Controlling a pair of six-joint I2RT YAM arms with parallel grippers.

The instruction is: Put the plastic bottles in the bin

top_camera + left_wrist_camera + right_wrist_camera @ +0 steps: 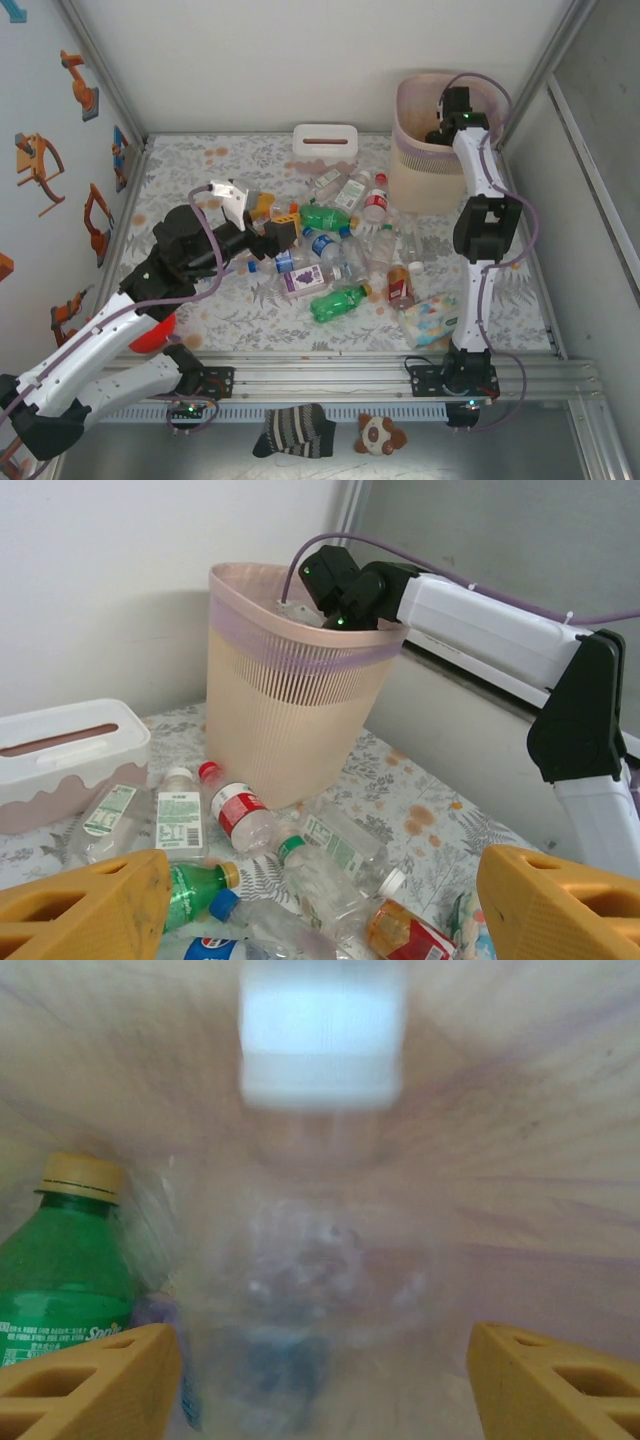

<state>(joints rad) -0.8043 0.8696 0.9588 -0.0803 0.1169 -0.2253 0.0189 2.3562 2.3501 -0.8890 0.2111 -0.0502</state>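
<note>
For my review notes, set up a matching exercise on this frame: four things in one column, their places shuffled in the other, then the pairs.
Things:
A. right gripper
B. left gripper
C. tissue box
D. pack of wipes

Places:
1. at the back, left of the bin
2. above the pile of plastic bottles
3. reaching into the bin
4. next to the base of the right arm

Pairs: A-3, B-2, C-1, D-4.

You are looking past the right gripper (320, 1380), whose yellow fingers (90, 1380) are standing wide apart. A blurred clear bottle (310, 1260) with a white cap (320, 1035) is showing between them, beside a green bottle (60, 1270), against the bin (540, 1160) wall.
</note>
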